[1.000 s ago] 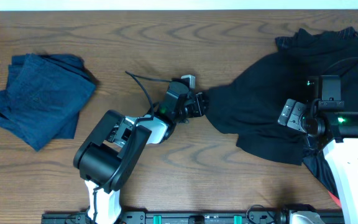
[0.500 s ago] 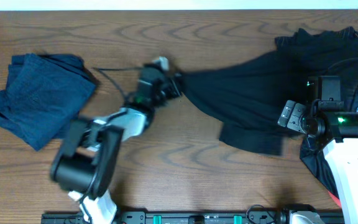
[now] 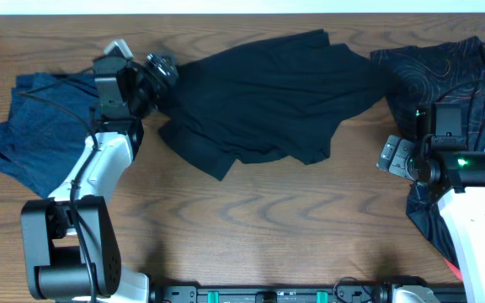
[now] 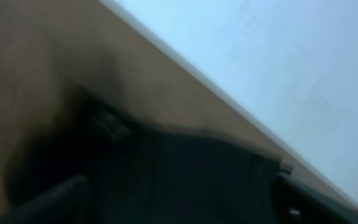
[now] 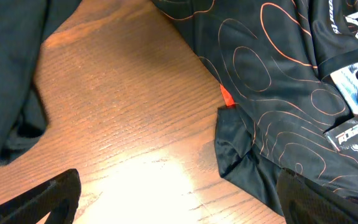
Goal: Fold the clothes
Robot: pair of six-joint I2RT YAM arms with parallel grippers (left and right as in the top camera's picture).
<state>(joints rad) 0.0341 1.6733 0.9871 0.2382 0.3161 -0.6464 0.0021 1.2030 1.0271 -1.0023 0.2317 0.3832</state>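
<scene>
overhead: straight down, far, whole tabletop | left wrist: very near, tilted, blurred — low across wood toward far edge | right wrist: near, downward — shares swirl-lined garment with overhead

Left pincer tips hidden in black shirt; wrist view blurred.

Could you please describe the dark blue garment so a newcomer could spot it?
On the wooden table, look to the far left, beside the left arm. The dark blue garment lies there, roughly folded; it alone is blue, whereas the plain shirt and the swirl-lined garment are black.
</scene>
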